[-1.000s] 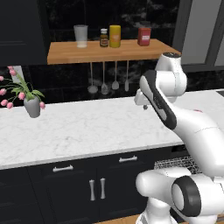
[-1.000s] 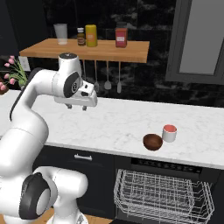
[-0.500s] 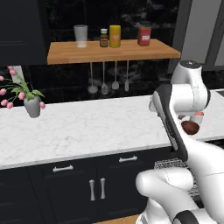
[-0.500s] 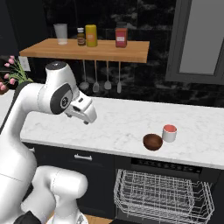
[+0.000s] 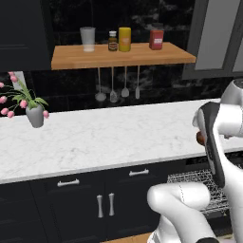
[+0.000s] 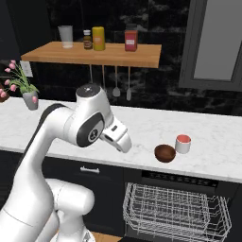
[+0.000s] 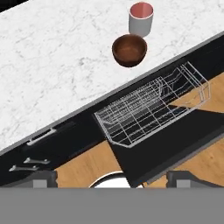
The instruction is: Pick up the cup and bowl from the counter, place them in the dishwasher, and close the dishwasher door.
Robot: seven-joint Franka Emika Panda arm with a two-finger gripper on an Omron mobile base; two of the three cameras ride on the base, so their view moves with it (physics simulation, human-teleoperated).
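Right base view shows the arm swung further right and lower than half a second ago, its jaws (image 6: 124,141) now over the tabletop (image 6: 142,127) front, nearer the bowl (image 6: 165,153). The cup (image 6: 183,144) stands just beside the bowl, unmoved. Below them the dishwasher (image 6: 177,208) is open, its door (image 7: 175,140) lowered and wire rack (image 7: 148,109) pulled out. Hand view shows the jaws parted wide, holding nothing.
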